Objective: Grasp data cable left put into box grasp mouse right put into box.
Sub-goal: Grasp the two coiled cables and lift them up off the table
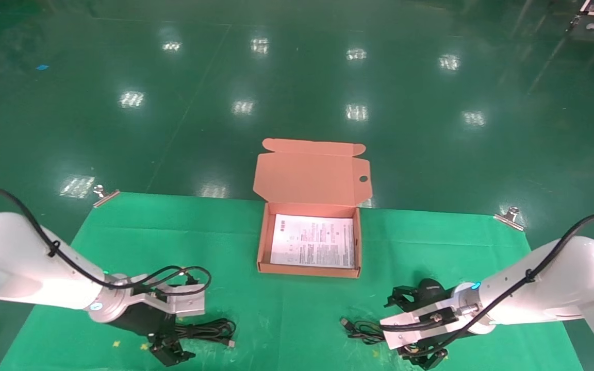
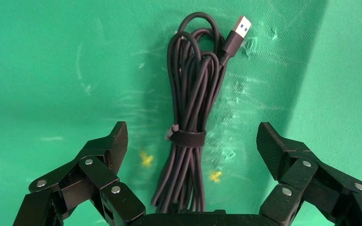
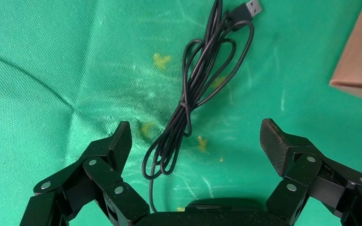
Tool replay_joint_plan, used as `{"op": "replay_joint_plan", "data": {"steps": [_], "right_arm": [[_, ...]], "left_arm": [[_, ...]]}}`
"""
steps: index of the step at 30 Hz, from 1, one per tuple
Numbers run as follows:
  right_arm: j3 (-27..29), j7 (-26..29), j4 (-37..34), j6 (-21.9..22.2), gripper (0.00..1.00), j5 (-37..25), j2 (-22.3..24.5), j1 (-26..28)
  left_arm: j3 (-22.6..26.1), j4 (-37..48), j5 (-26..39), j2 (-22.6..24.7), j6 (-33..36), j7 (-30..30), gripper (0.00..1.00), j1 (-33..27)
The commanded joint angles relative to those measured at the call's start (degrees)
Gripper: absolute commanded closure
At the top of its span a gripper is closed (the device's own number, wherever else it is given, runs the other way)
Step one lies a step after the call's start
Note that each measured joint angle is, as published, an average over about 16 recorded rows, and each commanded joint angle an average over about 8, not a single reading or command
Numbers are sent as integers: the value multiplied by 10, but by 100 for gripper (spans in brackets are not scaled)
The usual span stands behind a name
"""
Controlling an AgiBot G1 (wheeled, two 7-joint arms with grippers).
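left gripper (image 1: 165, 350): near left edge of the cloth, low over the data cable, fingers (image 2: 108, 146) spread wide, grasping nothing; cable lies between them in the left wrist view.
data cable (image 2: 191, 113): flat on the cloth, long coil cinched by a strap near its middle, silvery plug (image 2: 241, 27) at the far end pointing away from the gripper; in the head view it pokes out just right of the left gripper (image 1: 209, 329).
right gripper (image 1: 415, 330): near right side of the cloth, fingers (image 3: 278, 141) wide apart, empty.
mouse (image 1: 428, 289): black, on the cloth, mostly hidden behind the right gripper.
mouse cord (image 3: 193, 99): thin loose loops on the cloth between the spread right fingers, plug at the far end near the box corner (image 3: 360, 61).
green cloth (image 1: 225, 242): covers the table, scuffed, small yellow marks, creased.
box (image 1: 262, 242): middle of the cloth beyond both grippers, lid open and standing back, white printed sheet (image 1: 313, 241) lining the bottom.
clips (image 1: 508, 215): metal, at the cloth's far corners.
floor (image 1: 297, 77): glossy dark green, ceiling lights mirrored in rows.
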Motion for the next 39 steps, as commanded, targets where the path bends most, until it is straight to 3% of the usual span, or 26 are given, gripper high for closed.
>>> {"op": "replay_joint_plan", "data": {"steps": [1,5,6,8,9,39], "right_arm": [[-1,-7,-15,4,9,0,-5,1],[-1,-10,-34,8,59,-1,-11,5],[-2,-10,-38,9,71,-2,-13,5],[-2,-11,-42,10,96,-2,-14,6],[-2,-11,-43,10,100,-3,-15,7],[-1,-10,-33,8,100,-1,-11,5]], "left_arm": [[-1,19,-2,6,-5,9,43,-1],[-1,42,-2,14,-6,20,93,-4],[-1,47,-2,16,-5,22,99,-5],[-1,52,-2,17,-6,23,100,-6],[-1,54,-2,18,-6,24,100,-6],[-1,41,-2,14,-4,20,100,-5]]}}
